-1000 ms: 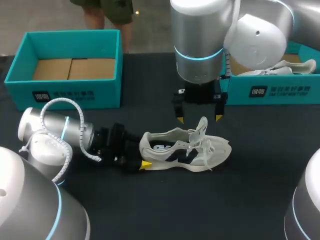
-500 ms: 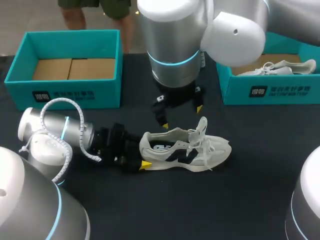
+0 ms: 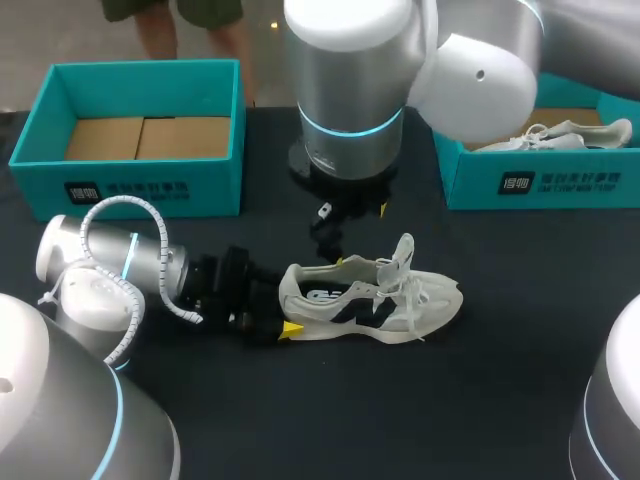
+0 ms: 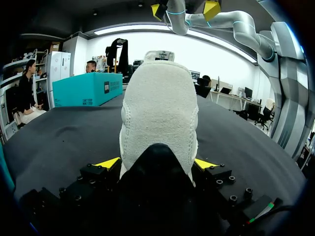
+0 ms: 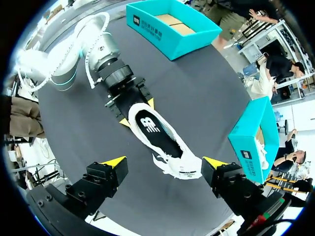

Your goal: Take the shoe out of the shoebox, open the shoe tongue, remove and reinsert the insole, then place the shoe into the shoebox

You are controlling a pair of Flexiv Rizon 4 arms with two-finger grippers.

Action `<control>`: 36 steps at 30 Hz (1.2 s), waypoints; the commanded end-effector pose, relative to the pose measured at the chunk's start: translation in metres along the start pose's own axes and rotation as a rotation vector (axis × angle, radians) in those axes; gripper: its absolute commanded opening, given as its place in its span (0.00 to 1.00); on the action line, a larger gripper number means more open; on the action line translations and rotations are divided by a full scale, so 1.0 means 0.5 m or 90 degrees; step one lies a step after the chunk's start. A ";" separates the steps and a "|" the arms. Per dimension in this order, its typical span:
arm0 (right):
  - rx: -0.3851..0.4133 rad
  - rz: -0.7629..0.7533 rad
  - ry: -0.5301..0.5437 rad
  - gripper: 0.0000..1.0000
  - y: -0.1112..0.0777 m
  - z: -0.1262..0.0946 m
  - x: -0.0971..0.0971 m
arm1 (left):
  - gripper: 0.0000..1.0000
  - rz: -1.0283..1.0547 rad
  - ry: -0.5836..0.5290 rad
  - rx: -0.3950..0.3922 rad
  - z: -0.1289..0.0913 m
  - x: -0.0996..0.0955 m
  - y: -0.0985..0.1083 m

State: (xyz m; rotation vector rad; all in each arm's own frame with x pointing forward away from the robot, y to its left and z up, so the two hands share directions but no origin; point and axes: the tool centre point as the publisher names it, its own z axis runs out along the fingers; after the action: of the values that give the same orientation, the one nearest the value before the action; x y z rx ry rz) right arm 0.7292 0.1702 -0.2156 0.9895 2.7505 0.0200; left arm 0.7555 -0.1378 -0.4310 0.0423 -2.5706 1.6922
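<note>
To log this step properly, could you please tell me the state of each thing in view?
shoe: upright on table, heel in left gripper, insole inside.
left gripper: shut on shoe.
right gripper: open, above shoe.
left shoebox: open, empty.
right shoebox: open, holding a second shoe.

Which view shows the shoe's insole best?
Right wrist view: it looks down into the shoe, so the dark insole shows along most of its length. Head view catches only a strip through the opening. Left wrist view shows just the heel, no insole.
</note>
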 end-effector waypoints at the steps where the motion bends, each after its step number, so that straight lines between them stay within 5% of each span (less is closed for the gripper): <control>1: -0.004 0.001 0.003 1.00 -0.006 0.003 -0.004 | 0.00 0.000 0.000 -0.001 0.000 0.001 0.004; 9: -0.058 -0.178 0.069 1.00 -0.009 -0.004 -0.009 | 0.00 0.000 0.000 -0.001 0.000 0.001 0.004; 18: -0.047 -0.391 0.205 1.00 0.015 0.016 0.027 | 0.00 0.000 0.000 -0.001 0.000 0.001 0.004; 36: -0.037 -0.412 0.218 1.00 0.013 0.023 0.034 | 0.00 0.000 0.000 -0.001 0.000 0.001 0.004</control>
State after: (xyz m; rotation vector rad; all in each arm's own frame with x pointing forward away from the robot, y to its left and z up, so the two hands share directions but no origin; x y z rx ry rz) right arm 0.7222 0.1833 -0.2289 0.0444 3.2219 0.1815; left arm 0.7555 -0.1377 -0.4310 0.0423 -2.5706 1.6923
